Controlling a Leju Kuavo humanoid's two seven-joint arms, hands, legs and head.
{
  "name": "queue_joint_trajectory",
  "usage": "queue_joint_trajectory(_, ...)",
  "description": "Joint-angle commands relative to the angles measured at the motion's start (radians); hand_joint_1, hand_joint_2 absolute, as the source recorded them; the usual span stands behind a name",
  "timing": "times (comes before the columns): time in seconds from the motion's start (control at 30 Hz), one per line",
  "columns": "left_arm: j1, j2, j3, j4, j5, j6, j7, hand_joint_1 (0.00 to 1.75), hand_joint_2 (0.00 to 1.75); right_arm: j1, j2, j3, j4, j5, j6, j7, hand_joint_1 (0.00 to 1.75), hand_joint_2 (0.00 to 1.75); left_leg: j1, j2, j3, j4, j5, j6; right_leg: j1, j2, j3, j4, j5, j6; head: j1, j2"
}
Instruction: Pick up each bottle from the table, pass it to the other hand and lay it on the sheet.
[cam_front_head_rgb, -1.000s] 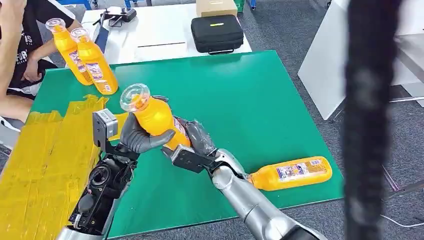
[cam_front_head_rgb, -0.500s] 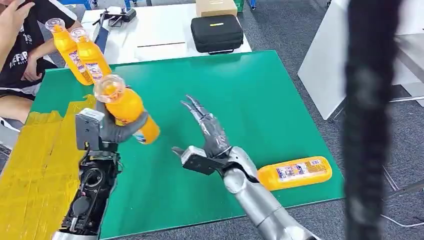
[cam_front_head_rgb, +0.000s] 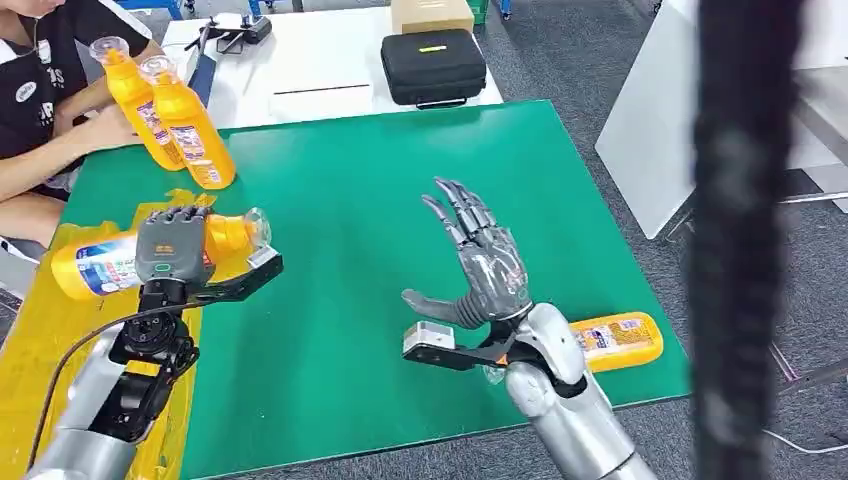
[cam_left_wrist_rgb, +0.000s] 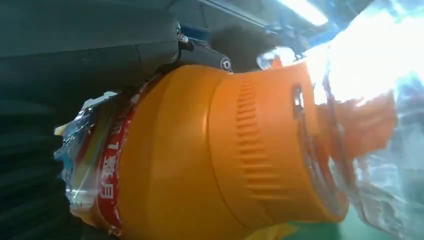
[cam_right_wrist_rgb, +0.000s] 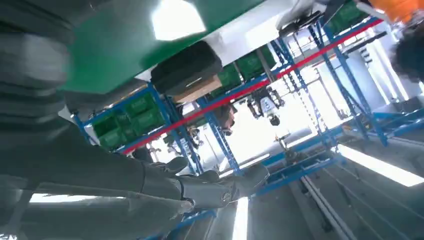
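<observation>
green table (cam_front_head_rgb: 420, 200): work surface, takes most of head view; white table with a black case (cam_front_head_rgb: 434, 66) sits beyond it.
yellow sheet (cam_front_head_rgb: 60, 320): covers the robot's left side of the table; it's the drop zone, so that's where the left arm carries over.
person (cam_front_head_rgb: 40, 110): seated at the far left corner, hand near the two upright bottles; likely there to reset or clear them, a guess.
left hand (cam_front_head_rgb: 172, 247): fingers wrapped over the held bottle, palm down, firm grip. Hand hangs above the sheet edge, bottle turned flat, so the laying-down step looks in hand.
held bottle (cam_front_head_rgb: 110, 262): orange, on its side, cap end toward table centre, base out over the sheet. Left wrist view shows the ribbed orange shoulder and clear cap close up. It doesn't touch the sheet.
right hand (cam_front_head_rgb: 480, 262): fingers spread wide and pointing up, holds nothing, touches nothing; hovers over the green, well apart from the left hand.
lying bottle (cam_front_head_rgb: 625, 338): on its side near the table's front right corner, partly hidden behind the right wrist; looks like the next pick for the right hand.
upright bottles (cam_front_head_rgb: 170, 115): two, standing touching at the far left.
</observation>
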Motion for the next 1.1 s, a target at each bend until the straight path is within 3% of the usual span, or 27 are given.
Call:
queue_joint_trajectory(0.03,-0.102,0.048,-0.105,0.192,0.005,-0.002,-0.003,1.75,1.75,0.006,-0.031,-0.026,-0.035,0.0,-0.001,0.0,0.0,1.75,0.002,0.0,0.01,0.004,-0.007,-0.005,0.002,-0.003,0.011,0.002,-0.007,-0.001,0.001,0.0)
queue_joint_trajectory(0.07,-0.102,0.048,-0.105,0.192,0.005,-0.002,-0.003,1.75,1.75,0.006,-0.031,-0.026,-0.035,0.0,-0.001,0.0,0.0,1.75,0.001,0.0,0.002,0.001,-0.002,-0.002,0.001,-0.001,0.003,0.0,-0.001,0.0,0.001,0.0)
queue_joint_trajectory(0.13,-0.107,0.026,-0.07,0.216,0.01,-0.068,-0.065,1.75,1.75,0.01,-0.029,-0.03,-0.034,0.009,0.001,0.008,0.0,1.75,0.002,0.002,0.007,0.002,-0.005,-0.004,0.001,-0.001,0.007,0.001,-0.004,-0.001,0.001,0.0)
queue_joint_trajectory(0.27,-0.239,-0.007,0.002,0.568,0.008,-0.066,-0.17,1.75,1.75,0.106,-0.057,-0.081,-0.109,0.052,-0.017,0.026,0.0,1.75,0.002,-0.003,0.008,0.002,-0.004,-0.005,0.002,-0.006,0.01,0.001,-0.005,-0.001,0.0,0.0)
queue_joint_trajectory(0.37,-0.256,-0.024,0.038,0.64,0.029,-0.043,-0.196,1.75,1.75,0.152,-0.076,-0.105,-0.159,0.076,0.005,0.051,0.0,1.75,0.002,-0.005,0.007,0.001,-0.003,-0.004,0.002,-0.007,0.009,0.0,-0.005,-0.001,0.0,0.0)
queue_joint_trajectory(0.4,-0.253,-0.031,0.046,0.646,0.02,-0.009,-0.18,1.43,1.75,0.158,-0.076,-0.111,-0.172,0.084,0.021,0.061,0.0,1.75,0.001,-0.003,0.003,0.0,-0.002,-0.003,0.001,-0.004,0.005,0.0,-0.003,-0.001,0.001,0.0)
queue_joint_trajectory(0.43,-0.245,-0.041,0.063,0.643,0.027,0.028,-0.175,0.0,1.75,0.162,-0.075,-0.116,-0.179,0.086,0.032,0.066,0.0,1.75,0.001,-0.002,0.006,0.001,-0.004,-0.004,0.001,-0.004,0.007,0.001,-0.004,-0.001,0.0,0.0)
queue_joint_trajectory(0.53,-0.228,-0.065,0.109,0.63,0.043,0.061,-0.147,0.0,1.75,0.153,-0.07,-0.116,-0.178,0.09,0.097,0.086,0.0,1.75,0.001,-0.001,0.007,0.002,-0.005,-0.004,0.002,-0.004,0.008,0.001,-0.005,-0.001,0.0,0.0)
queue_joint_trajectory(0.57,-0.222,-0.068,0.12,0.623,0.046,0.069,-0.143,0.0,0.0,0.148,-0.069,-0.118,-0.177,0.091,0.111,0.09,0.0,1.75,0.001,-0.001,0.004,0.001,-0.003,-0.003,0.001,-0.003,0.005,0.0,-0.003,0.0,0.0,0.0)
queue_joint_trajectory(0.83,-0.191,-0.09,0.219,0.612,0.079,0.113,-0.147,0.0,0.0,0.115,-0.052,-0.118,-0.114,0.12,0.188,0.102,0.0,1.75,0.001,0.001,0.004,0.0,-0.003,-0.003,0.001,-0.001,0.005,0.0,-0.002,-0.001,0.0,0.0)
queue_joint_trajectory(1.1,-0.138,-0.158,0.39,0.493,0.356,0.121,-0.409,0.0,0.0,0.096,-0.1,-0.102,-0.08,0.154,0.373,0.12,0.0,1.75,0.0,0.0,0.002,0.0,-0.002,-0.002,0.0,-0.001,0.003,-0.001,-0.001,0.0,0.0,0.0)
